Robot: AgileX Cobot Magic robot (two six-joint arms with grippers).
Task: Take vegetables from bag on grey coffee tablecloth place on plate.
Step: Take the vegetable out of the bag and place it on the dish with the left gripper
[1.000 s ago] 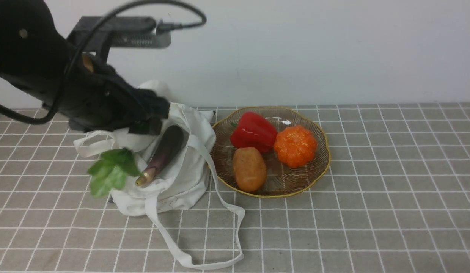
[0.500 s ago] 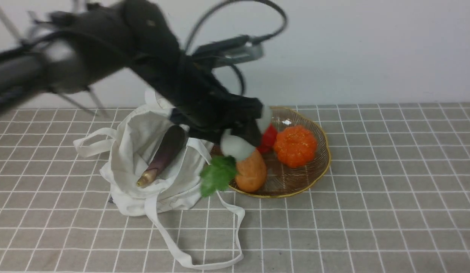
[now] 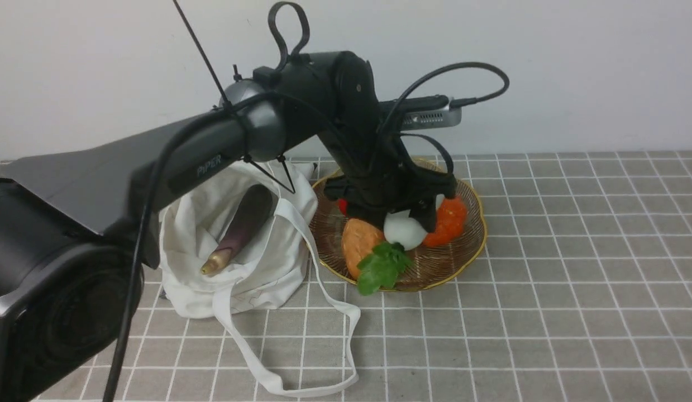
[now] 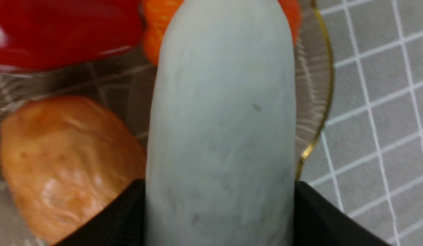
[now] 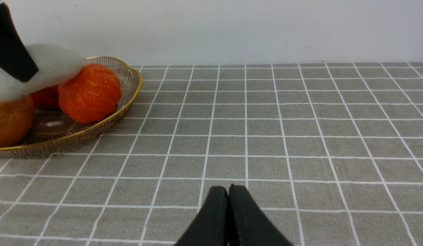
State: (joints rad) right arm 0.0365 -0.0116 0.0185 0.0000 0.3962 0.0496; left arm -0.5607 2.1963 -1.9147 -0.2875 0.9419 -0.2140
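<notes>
The left gripper pinches the radish across its white body and holds it low over the plate. The leaves hang toward the near rim. The grip across the middle probably keeps the long root level. The radish lines up with the gap between the potato and the pumpkin, seemingly the only free strip left in a crowded dish.

The eggplant lies in the mouth of the bag, stem end outward, not yet taken. The bag slumps open on the tablecloth just beside the plate, which keeps each carry short. One strap trails forward over the worktop.

The right gripper rests with its fingers pressed together on nothing, low over bare cloth well to the side of the plate and out of the left arm's way.

From the front, the left arm hides nearly all of the red pepper and the far half of the plate. No view shows whether the radish already touches the dish or its neighbours. The left wrist view has the radish large in the middle, with both its ends cut off and only the inner edges of the fingers showing. Whatever lies deeper in the bag is hidden by its folds. The right arm does not appear in the front view.
</notes>
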